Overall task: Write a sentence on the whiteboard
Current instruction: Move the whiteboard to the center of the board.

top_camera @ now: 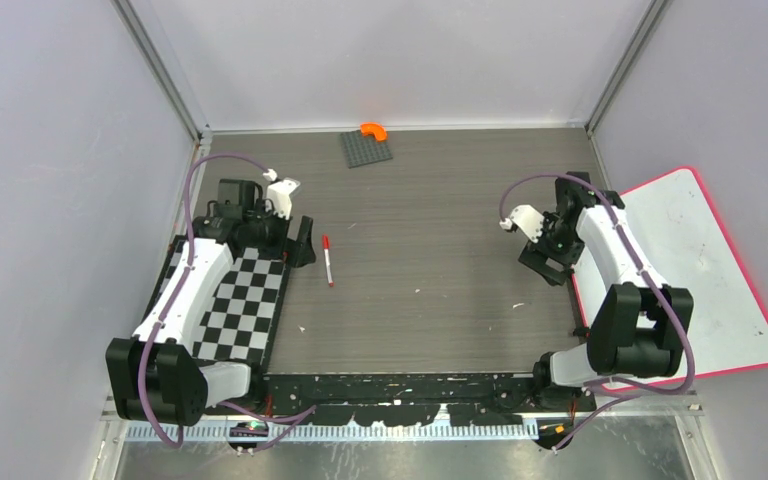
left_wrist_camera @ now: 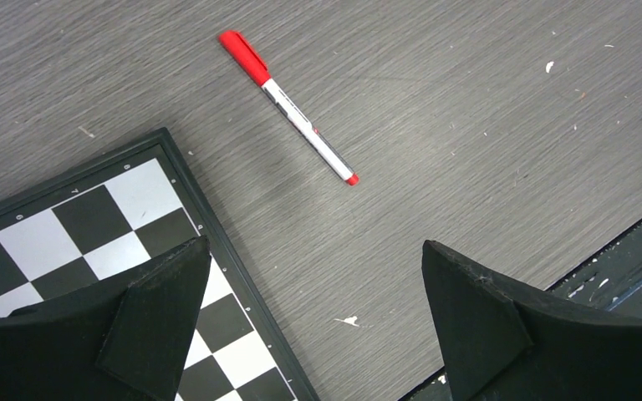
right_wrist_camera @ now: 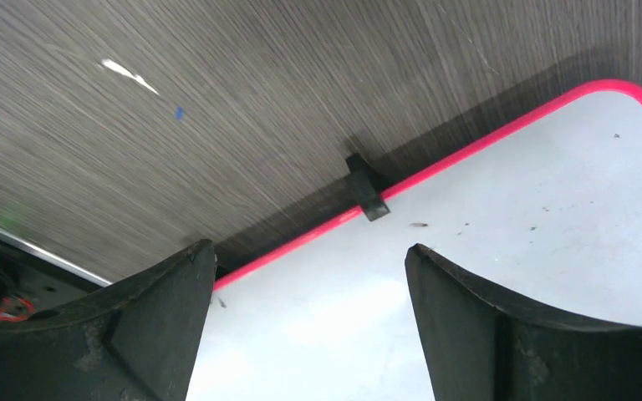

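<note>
Left gripper fingers wide, empty | pen ahead of them on table, apart, long axis slanting, red cap far-left, other end toward the gap | left arm nearer pen | right gripper wide, empty, over whiteboard rim by clip | surface blank, no sentence yet

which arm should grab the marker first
Left. The capped red marker lies just ahead of the open left gripper; the right gripper hovers over the edge of the whiteboard, across the table.
</note>
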